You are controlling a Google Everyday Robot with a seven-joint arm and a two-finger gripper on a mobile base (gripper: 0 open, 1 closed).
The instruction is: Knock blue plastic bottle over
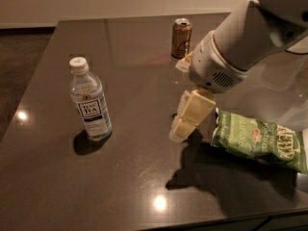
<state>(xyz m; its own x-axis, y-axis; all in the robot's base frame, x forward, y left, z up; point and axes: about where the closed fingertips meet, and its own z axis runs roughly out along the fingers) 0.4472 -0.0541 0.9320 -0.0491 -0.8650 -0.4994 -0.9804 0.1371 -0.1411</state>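
At the left of the dark table [57, 186] the blue plastic bottle [90, 100] stands upright, its white screw cap on top and a white-and-black label reading "TEA" facing the room. It casts a small shadow at its base, and a spot of ceiling light reflects on the tabletop just to its left. Farther back, near the far edge and right of the middle, a gold-brown drink can [182, 37] stands upright too, well apart from the bottle. In front of the can the robot's white arm [240, 42] reaches in from the upper right and slopes down toward the middle of the table. At its end the cream-coloured gripper [182, 128] points down and to the left, with its tip well above the tabletop and its dark shadow spread below it. It holds nothing, and from here I cannot tell whether it is parted or closed. It sits between the bottle and a green snack bag [260, 141], apart from the bottle and just beside the bag. The bag lies flat at the right edge of the table.
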